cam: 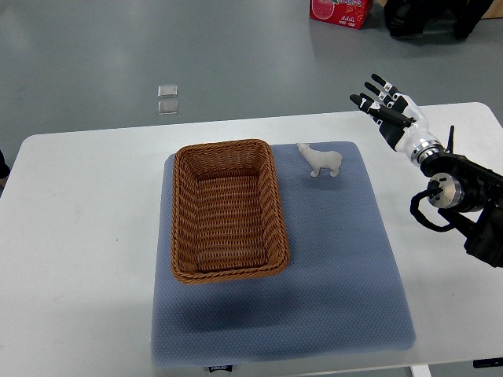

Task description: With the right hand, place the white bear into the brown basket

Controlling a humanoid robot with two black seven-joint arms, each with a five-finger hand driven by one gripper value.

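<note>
Currently the right hand (387, 106) hovers over the desk's (78, 236) far right part, fingers spread and straight, holding nothing, well apart from the white bear (321, 159). The bear stands upright on the blue mat (338, 267), close to the mat's far edge and just beside the brown basket's (228, 210) right far corner, not touching it. Bare mat lies between bear and hand side. The wicker basket sits on the mat's left half; its inside shows only weave.

One camera looks steeply down from the table's near side, taking in the whole white table (86, 236).
</note>
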